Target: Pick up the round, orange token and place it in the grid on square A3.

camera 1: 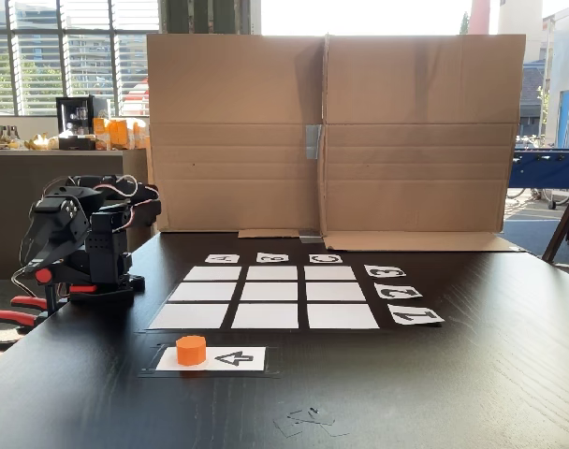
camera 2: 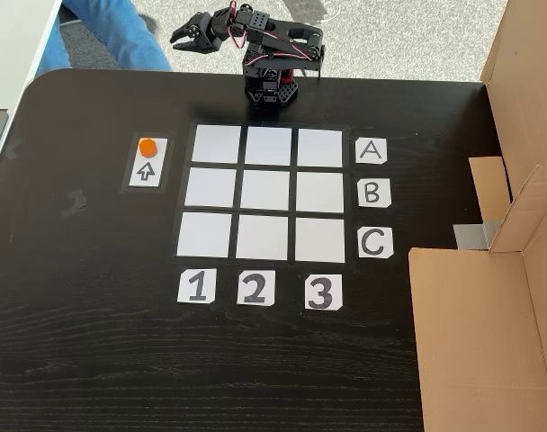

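Gripper (camera 2: 185, 37) is seen empty with jaws nearly shut, folded back well apart from the token (camera 2: 147, 147), which rests on the arrow card (camera 2: 146, 169) beside the grid (camera 2: 265, 192); square A3 (camera 2: 321, 147) is unoccupied, so nothing is done.

The arm (camera 2: 272, 56) sits folded low over its base at the tabletop (camera 2: 94, 342) edge, its jaws nearly shut and empty, the gripper (camera 2: 189, 37) reaching sideways.

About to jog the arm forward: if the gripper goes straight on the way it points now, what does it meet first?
The gripper points left in the overhead fixed view, off the table's far edge. Nothing on the table lies that way; a person's blue-trousered leg stands beyond, though depth is unclear.
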Controlling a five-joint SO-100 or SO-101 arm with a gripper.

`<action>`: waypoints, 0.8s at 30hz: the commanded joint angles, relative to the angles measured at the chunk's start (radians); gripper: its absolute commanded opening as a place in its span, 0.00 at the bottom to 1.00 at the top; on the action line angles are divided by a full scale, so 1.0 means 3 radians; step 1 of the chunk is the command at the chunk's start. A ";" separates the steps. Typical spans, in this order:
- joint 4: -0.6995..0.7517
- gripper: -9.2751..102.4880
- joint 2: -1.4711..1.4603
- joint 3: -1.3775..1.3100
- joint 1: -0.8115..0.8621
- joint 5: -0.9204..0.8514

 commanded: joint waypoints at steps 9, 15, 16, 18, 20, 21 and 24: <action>0.1304 0.19 -0.2056 -0.2654 -0.0194 -0.0010; 0.2010 0.28 -0.2766 -0.3942 -0.0251 -0.0010; 0.2096 0.29 -0.2869 -0.4116 -0.0266 -0.0015; 0.2250 0.32 -0.3073 -0.4408 -0.0297 -0.0046; 0.2362 0.34 -0.3257 -0.4668 -0.0332 -0.0128; 0.2408 0.35 -0.3344 -0.4781 -0.0353 -0.0194; 0.2454 0.38 -0.3538 -0.4939 -0.0450 -0.0430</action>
